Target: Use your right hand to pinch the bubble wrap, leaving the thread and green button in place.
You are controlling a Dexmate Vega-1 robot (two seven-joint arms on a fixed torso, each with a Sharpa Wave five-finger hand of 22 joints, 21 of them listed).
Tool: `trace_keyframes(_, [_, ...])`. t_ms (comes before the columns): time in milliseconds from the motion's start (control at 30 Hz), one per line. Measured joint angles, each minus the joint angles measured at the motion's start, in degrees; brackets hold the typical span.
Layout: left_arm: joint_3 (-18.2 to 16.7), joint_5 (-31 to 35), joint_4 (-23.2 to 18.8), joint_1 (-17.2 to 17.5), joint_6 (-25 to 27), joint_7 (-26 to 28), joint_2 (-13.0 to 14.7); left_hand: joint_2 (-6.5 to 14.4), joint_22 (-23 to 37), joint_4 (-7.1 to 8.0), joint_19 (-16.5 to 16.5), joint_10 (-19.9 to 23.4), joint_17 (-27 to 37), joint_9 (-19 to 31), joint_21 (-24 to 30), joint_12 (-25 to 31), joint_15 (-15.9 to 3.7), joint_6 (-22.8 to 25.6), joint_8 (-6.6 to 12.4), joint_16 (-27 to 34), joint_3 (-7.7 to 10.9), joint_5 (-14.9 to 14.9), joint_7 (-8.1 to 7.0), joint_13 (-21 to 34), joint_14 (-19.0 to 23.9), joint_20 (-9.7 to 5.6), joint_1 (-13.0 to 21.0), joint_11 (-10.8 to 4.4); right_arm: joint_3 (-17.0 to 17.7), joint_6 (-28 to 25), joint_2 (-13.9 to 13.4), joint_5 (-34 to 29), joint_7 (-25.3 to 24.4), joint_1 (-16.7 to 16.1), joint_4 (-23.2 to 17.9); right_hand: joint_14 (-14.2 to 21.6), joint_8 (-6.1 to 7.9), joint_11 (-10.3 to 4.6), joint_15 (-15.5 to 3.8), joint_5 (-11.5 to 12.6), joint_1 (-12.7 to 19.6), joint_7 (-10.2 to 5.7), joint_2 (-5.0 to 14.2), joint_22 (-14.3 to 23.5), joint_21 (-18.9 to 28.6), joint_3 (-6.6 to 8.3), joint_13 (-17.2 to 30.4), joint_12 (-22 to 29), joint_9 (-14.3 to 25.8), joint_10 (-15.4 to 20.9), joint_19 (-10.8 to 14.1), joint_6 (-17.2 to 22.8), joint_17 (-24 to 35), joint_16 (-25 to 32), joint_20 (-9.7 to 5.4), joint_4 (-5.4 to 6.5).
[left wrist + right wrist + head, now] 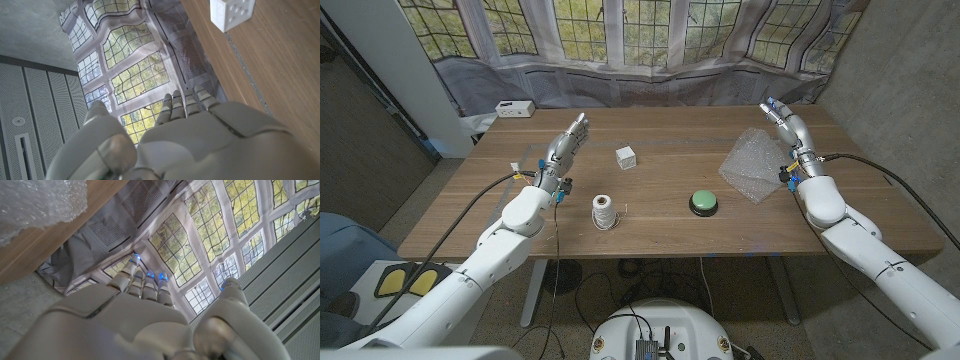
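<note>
Right now the robot's right hand (788, 130) is held well above the table, not yet at the bubble wrap (753, 165), its fingers stretched out straight and side by side with nothing in them, so the pinch has not yet been made; my guess is the hand will go for the sheet's outer edge because that is the nearest bit of wrap to take hold of. The sheet lies crumpled on the right part of the wooden table (670, 235), and in the right wrist view a corner of it (35, 205) sits on the wood beyond the hand (145, 320), apart from the fingertips. The green button (703, 202) lies a little way to the wrap's left and nearer the front edge, close enough that I'd say a sideways sweep of the sheet could nudge it, so lifting the outer side looks the safer way. The spool of thread (605, 212) stands well apart from the wrap, near the left arm, and a small white cube (626, 156) sits further back. The left hand (563, 150) is likewise extended and holds nothing, fingers together and pointing toward the window, seemingly parked clear of the thread
</note>
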Motion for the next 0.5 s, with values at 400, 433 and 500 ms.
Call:
trace_keyframes(400, [-0.38,0.06,-0.03,0.8,-0.6,0.49,-0.22,0.0,0.0,0.0,-0.3,0.0,0.0,0.0,-0.41,0.0,0.0,-0.01,0.04,0.01,0.0,0.01,0.0,0.0,0.0,0.3,0.0,0.0,-0.74,-5.49,-2.72,-5.3,-1.89,0.08,-2.51,0.01,0.25,-0.21,0.0,0.0,0.0,0.1,0.0,0.0,0.01,0.0,0.0,0.0,0.0,0.22,0.0,0.92,0.0,0.0,0.0,0.0])
trace_keyframes(433, [-0.4,0.06,-0.04,0.9,-0.61,0.52,-0.24,0.0,0.0,0.0,-0.3,0.0,0.0,0.0,-0.49,0.0,0.0,0.23,0.04,0.01,0.0,0.0,0.19,0.0,0.0,0.29,0.0,0.0,-0.82,-6.33,-3.09,-5.9,-2.05,-0.02,-2.94,0.01,0.27,-0.21,0.01,0.0,0.0,0.22,0.0,0.0,0.01,0.0,0.0,0.0,0.0,0.22,0.0,1.07,0.0,0.0,0.0,0.0])
trace_keyframes(500, [-0.45,0.06,-0.05,1.03,-0.67,0.57,-0.27,0.0,0.0,0.0,-0.29,0.0,0.0,0.0,-0.5,0.0,0.0,0.51,0.04,0.01,0.0,0.01,0.11,0.0,0.0,0.29,0.0,0.0,-0.95,-7.53,-3.64,-6.9,-2.37,-0.17,-3.58,0.01,0.27,-0.21,0.01,0.0,0.0,0.02,0.0,0.0,0.01,0.0,0.0,0.0,0.0,0.22,-0.01,1.66,0.0,0.0,0.02,0.0])
